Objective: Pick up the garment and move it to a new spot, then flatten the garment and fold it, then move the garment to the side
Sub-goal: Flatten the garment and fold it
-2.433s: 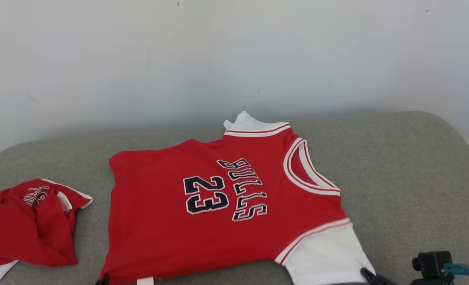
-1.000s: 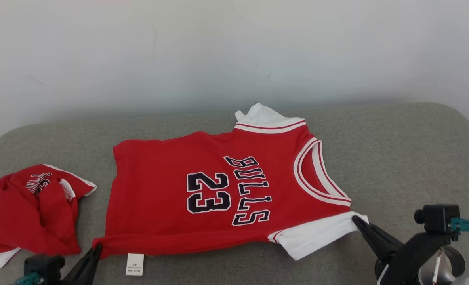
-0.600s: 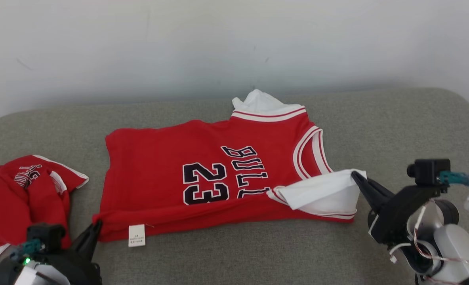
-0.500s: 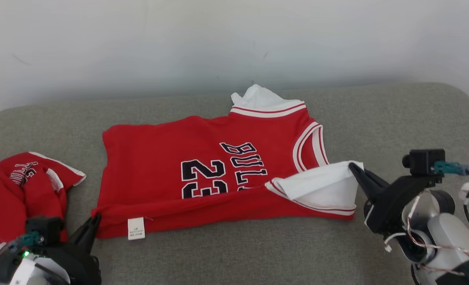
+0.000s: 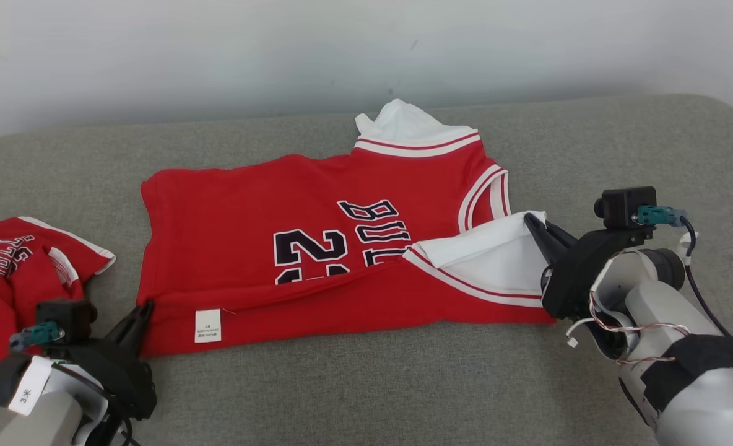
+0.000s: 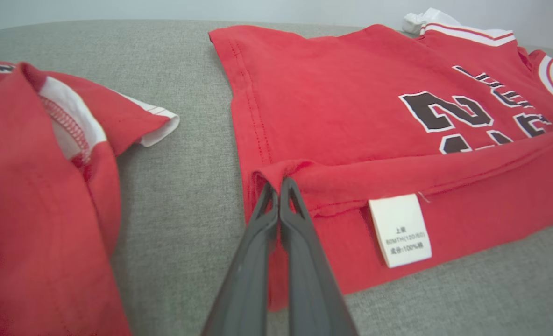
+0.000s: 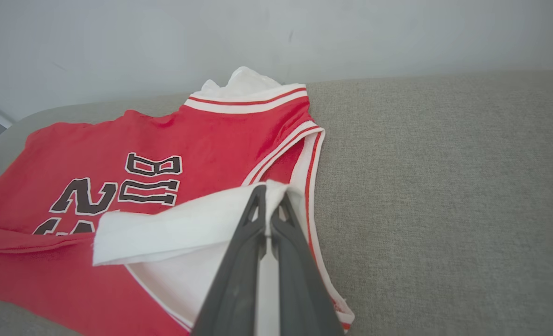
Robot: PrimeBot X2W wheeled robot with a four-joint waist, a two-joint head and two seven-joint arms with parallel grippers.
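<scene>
The red jersey (image 5: 267,204) lies on the grey cushion (image 5: 620,142), its near edge folded over the lower half of the number. The left gripper (image 6: 279,186), jaws closed, pinches the folded hem corner beside the white label (image 6: 400,228). The right gripper (image 7: 269,193) likewise pinches the white sleeve edge, held above the chest.

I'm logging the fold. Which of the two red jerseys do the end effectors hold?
The spread-out jersey printed 23: left end effector pinches its hem corner, right end effector its white sleeve. The crumpled jersey lies untouched.
</scene>
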